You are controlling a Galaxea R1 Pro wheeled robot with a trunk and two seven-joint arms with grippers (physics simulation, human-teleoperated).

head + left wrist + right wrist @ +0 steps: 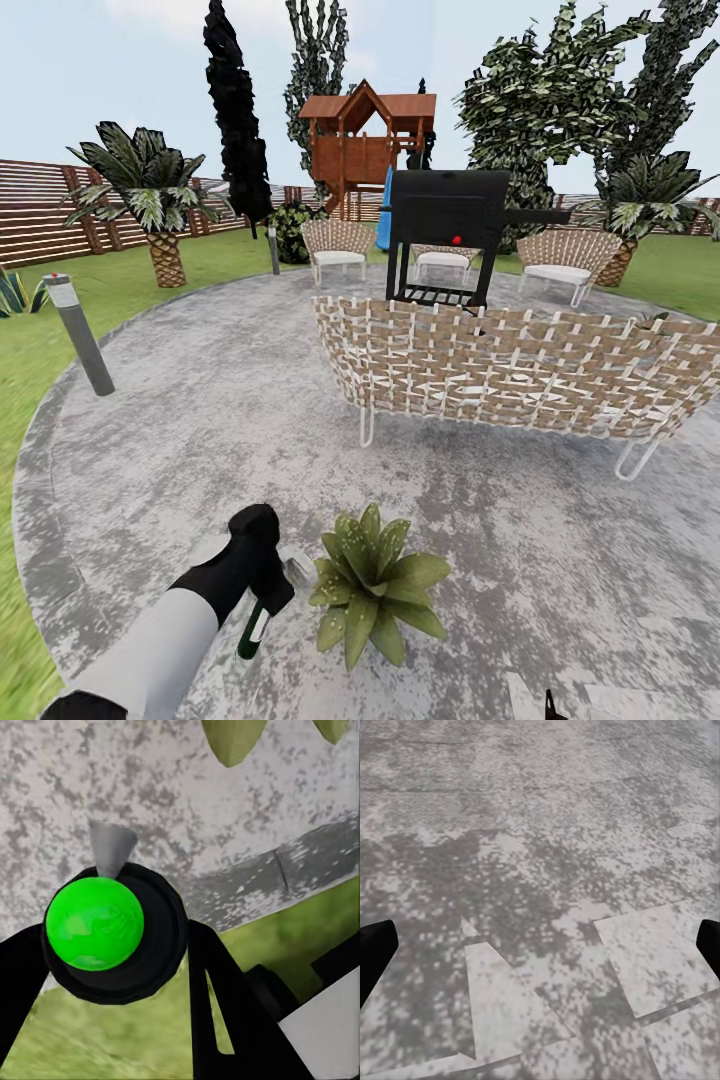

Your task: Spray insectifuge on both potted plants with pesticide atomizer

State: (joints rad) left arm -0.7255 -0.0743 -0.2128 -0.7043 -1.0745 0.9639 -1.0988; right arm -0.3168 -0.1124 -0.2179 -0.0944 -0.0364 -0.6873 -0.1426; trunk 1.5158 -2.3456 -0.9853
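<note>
The left gripper (268, 590) is gripping the pesticide atomizer (254, 628) — fingers closed around it, nozzle aiming at the potted plant (372, 585) just beside it on the stone patio (200, 420). White specks are dotting the leaves. In the left wrist view the atomizer's bright green cap (94, 922) is sitting between the black fingers (225, 1012). The right gripper (540, 945) is hanging spread wide over bare paving — holding nothing. A wicker sofa (520, 370) is standing beyond.
</note>
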